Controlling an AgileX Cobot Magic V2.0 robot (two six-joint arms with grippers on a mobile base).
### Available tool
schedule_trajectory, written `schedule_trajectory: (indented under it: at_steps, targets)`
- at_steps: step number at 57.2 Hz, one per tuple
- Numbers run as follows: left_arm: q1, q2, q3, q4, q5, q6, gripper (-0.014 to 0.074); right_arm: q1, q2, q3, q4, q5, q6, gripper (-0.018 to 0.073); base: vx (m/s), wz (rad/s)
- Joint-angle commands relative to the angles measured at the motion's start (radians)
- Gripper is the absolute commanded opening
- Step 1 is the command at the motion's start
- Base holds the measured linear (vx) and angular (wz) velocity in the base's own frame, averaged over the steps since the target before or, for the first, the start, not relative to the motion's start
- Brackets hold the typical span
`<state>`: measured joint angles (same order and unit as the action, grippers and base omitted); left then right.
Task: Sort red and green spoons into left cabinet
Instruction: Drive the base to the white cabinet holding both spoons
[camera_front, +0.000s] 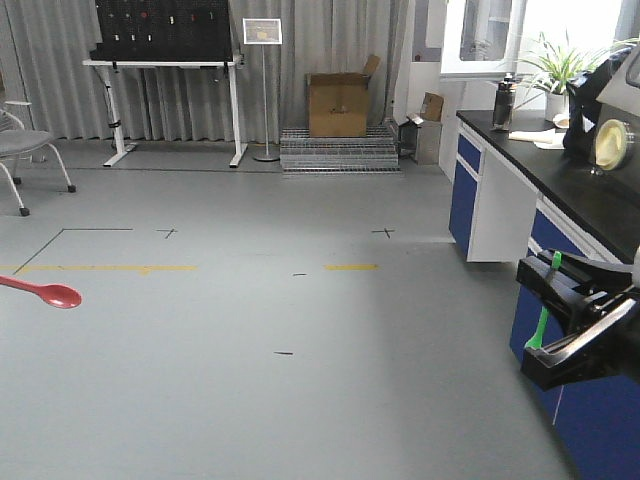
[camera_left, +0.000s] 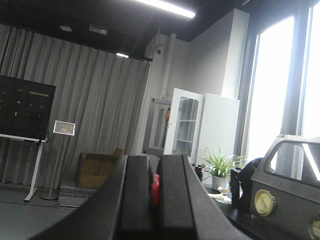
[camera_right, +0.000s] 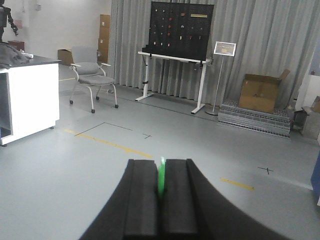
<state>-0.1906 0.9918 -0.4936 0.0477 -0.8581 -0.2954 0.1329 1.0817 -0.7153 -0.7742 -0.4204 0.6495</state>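
Note:
The red spoon (camera_front: 42, 291) pokes in from the left edge of the front view, bowl to the right, held in the air. My left gripper (camera_left: 155, 165) is shut on it; a red sliver (camera_left: 155, 190) shows between the jaws in the left wrist view. My right gripper (camera_front: 548, 300) at the right of the front view is shut on the green spoon (camera_front: 545, 318), which hangs below it. The green spoon also shows pinched between the jaws in the right wrist view (camera_right: 161, 177), where my right gripper (camera_right: 161, 167) is closed. A cabinet with shelves is in view in the left wrist view.
A blue-fronted lab counter (camera_front: 560, 190) with a black top runs along the right, holding a bottle (camera_front: 503, 103) and a plant (camera_front: 556, 70). A cardboard box (camera_front: 338, 103) on steps, a sign stand (camera_front: 263, 90), a pegboard table (camera_front: 165, 70) and a chair (camera_front: 25, 150) stand at the back. A white unit (camera_right: 27, 100) stands left.

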Motion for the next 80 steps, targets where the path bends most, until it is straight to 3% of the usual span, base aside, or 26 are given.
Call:
schedule_trajectory:
  at_steps: [1, 80]
  targets:
    - [-0.009, -0.014, -0.028, -0.007, -0.069, 0.002, 0.0000, -0.002, -0.018, -0.027, 0.017, -0.060, -0.002, -0.0001, 0.52, 0.00]
    - [-0.009, -0.012, -0.028, -0.007, -0.068, 0.002, 0.0000, -0.002, -0.018, -0.027, 0.017, -0.060, -0.002, -0.0001, 0.55, 0.02]
